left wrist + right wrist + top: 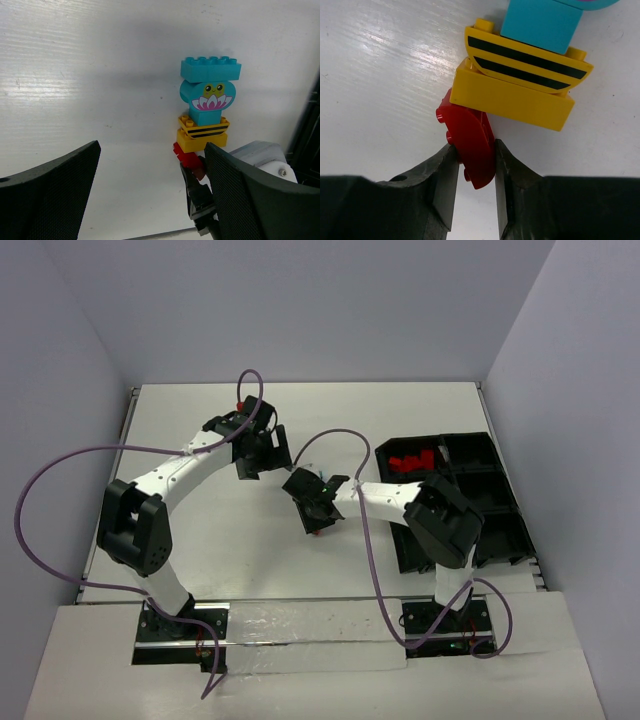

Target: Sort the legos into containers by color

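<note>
Several legos lie joined in a row on the white table: a cyan brick [210, 69], a cyan frog-and-lily piece [207, 97], a yellow piece with black stripes [525, 62], a plain yellow brick [512, 97] and a small red brick [470, 140] at the end. My right gripper [474, 150] is shut on the red brick, one finger on each side. My left gripper [152, 150] hangs open over the table just beside the stack, holding nothing. The containers [490, 490], a black tray of bins, stand at the right, and red legos [412, 462] lie in the far left bin.
The right gripper's black fingers [200, 197] show just behind my left gripper's right finger, so the two arms are close together mid-table. Purple cables loop over both arms. Grey walls close in the table.
</note>
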`<control>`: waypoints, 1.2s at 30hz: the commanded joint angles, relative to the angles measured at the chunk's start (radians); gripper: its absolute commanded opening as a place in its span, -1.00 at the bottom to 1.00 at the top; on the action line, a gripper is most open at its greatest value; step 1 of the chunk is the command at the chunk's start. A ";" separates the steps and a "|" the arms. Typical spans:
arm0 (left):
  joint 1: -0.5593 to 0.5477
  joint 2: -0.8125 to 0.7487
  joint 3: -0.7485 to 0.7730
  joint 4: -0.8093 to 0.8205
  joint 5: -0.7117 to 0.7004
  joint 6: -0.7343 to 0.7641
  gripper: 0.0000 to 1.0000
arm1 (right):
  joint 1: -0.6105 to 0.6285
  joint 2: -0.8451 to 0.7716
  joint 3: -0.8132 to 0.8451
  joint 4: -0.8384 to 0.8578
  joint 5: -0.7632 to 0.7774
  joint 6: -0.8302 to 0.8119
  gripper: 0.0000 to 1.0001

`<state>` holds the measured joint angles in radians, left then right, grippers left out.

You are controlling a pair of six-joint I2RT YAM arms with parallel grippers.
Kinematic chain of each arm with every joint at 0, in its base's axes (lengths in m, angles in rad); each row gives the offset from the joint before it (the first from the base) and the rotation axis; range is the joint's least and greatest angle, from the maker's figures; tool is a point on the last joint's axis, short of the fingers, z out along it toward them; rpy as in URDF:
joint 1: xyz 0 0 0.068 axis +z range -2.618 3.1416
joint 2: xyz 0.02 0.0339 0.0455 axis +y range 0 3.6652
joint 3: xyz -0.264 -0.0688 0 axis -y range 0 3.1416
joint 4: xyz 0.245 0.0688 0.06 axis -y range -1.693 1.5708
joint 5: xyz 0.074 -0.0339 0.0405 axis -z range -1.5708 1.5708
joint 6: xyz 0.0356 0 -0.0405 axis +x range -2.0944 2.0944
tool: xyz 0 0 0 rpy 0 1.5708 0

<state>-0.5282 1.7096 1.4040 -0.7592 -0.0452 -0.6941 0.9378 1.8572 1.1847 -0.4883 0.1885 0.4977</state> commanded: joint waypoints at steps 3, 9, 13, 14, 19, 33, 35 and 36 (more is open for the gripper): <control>-0.006 -0.013 0.015 0.029 0.013 0.001 0.86 | 0.043 -0.120 0.035 -0.001 -0.037 -0.131 -0.73; -0.006 -0.007 0.015 0.031 0.008 -0.003 0.86 | 0.005 -0.304 0.025 -0.048 0.031 -0.158 -1.00; -0.006 -0.009 0.017 0.030 0.006 -0.002 0.86 | -0.143 -0.412 -0.016 -0.052 0.059 -0.121 -1.00; -0.006 -0.011 0.018 0.029 0.001 0.001 0.86 | -0.205 -0.431 -0.035 -0.049 0.057 -0.108 -1.00; -0.006 -0.018 0.021 0.021 -0.008 0.008 0.86 | -0.469 -0.460 -0.052 -0.062 0.080 -0.053 -1.00; -0.004 -0.038 0.016 0.014 -0.015 0.011 0.86 | -0.838 -0.254 0.073 -0.071 0.134 -0.041 -0.92; -0.006 -0.039 0.014 0.015 -0.014 0.010 0.86 | -0.866 -0.232 0.089 -0.065 0.138 -0.048 -0.72; -0.006 -0.038 0.014 0.015 -0.011 0.010 0.86 | -0.869 -0.223 0.096 -0.063 0.140 -0.050 -0.63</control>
<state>-0.5308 1.7096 1.4040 -0.7582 -0.0486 -0.6941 0.0942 1.6169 1.2085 -0.5629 0.2849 0.4547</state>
